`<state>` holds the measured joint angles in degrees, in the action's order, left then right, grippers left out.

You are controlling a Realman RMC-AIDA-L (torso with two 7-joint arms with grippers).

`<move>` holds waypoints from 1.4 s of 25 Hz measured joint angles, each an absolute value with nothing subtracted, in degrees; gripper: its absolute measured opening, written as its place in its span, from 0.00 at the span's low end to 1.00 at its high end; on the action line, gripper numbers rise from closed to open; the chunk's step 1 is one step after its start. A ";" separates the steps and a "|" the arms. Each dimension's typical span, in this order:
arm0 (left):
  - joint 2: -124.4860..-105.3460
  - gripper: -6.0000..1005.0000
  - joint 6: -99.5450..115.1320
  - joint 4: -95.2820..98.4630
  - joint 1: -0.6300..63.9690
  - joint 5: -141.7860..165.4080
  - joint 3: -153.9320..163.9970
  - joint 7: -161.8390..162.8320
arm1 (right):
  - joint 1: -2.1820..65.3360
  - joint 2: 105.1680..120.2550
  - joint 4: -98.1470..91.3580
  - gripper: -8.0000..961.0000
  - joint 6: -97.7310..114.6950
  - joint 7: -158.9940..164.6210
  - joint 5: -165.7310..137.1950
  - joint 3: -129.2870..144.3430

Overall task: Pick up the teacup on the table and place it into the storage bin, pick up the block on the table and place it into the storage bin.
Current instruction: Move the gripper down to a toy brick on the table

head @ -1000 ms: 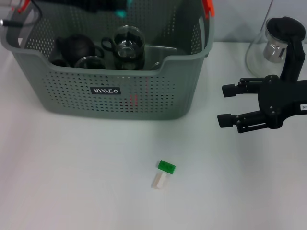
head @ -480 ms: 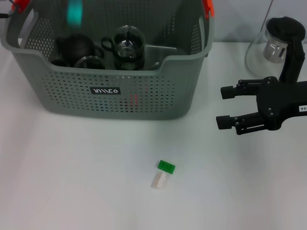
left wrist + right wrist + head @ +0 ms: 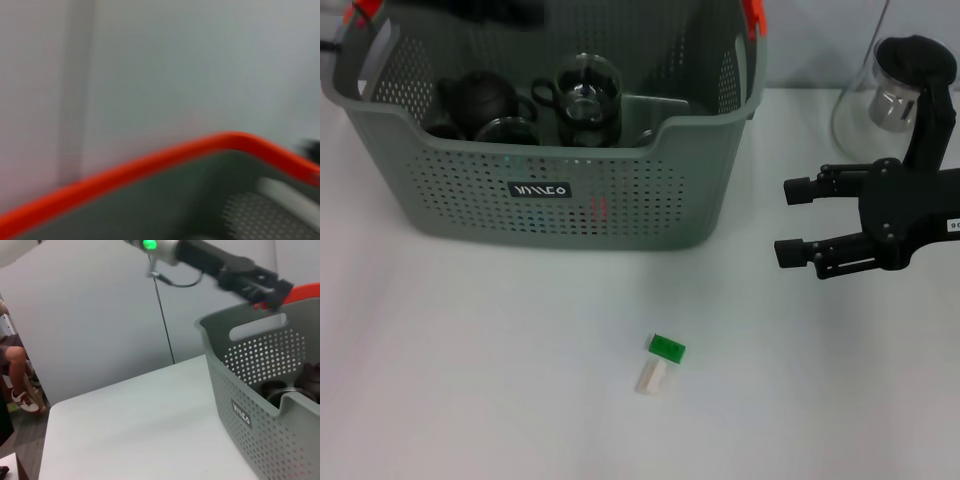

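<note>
Right gripper (image 3: 782, 220) hovers fingers apart, well right of the block (image 3: 661, 362) on the worktop (image 3: 470, 350). Small two-part block could tip or split if pinched off-centre. Left gripper's fingers: cannot tell; it sits over the storage bin (image 3: 620, 200) back rim.

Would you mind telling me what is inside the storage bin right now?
In the storage bin: a dark teapot, a glass cup, a second glass and a flat grey piece. Its front wall hides the floor.
</note>
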<state>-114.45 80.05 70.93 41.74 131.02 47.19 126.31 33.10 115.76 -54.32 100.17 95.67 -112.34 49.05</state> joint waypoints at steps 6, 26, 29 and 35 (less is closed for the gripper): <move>-124.18 0.88 98.84 88.98 33.72 128.74 51.79 117.07 | 32.61 115.05 -54.31 0.95 101.11 95.55 -112.66 49.21; -124.47 0.92 86.48 81.09 29.10 140.86 91.60 124.26 | 32.58 113.05 -54.31 0.95 102.67 96.78 -113.65 47.55; -124.41 0.92 85.35 79.98 29.34 141.21 92.86 125.52 | 32.54 113.12 -54.30 0.95 102.64 96.77 -113.65 47.54; -124.49 0.92 82.05 77.94 30.18 143.61 95.20 126.81 | 32.52 113.20 -54.23 0.95 102.56 96.77 -113.71 47.54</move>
